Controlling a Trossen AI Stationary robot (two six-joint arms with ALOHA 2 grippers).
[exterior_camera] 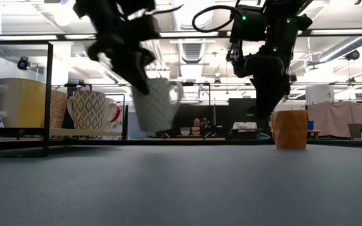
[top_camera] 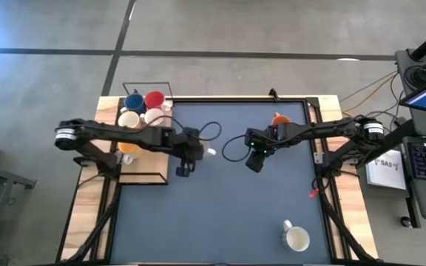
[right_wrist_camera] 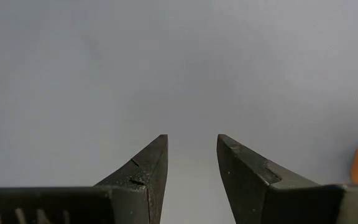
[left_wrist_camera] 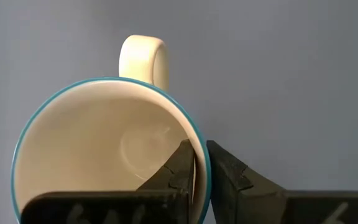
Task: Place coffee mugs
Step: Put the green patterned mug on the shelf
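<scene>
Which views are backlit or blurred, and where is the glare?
Low view: bright ceiling lights behind leave both arms as dark shapes, and the near table is soft. Left wrist view: the held mug is sharp, with a faint glare inside. Right wrist view: even light, no glare.

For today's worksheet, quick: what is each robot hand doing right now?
Left hand: closed on a white mug's rim, lifted.
Right hand: open, empty.

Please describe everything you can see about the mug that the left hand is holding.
The mug looks like glazed ceramic, cream inside, with a thin teal rim and one cream loop handle. The low view shows a pale patterned outside. The left hand pinches its wall, one finger inside and one outside. It hangs slightly tilted above the dark mat, touching nothing else, and looks empty.
</scene>
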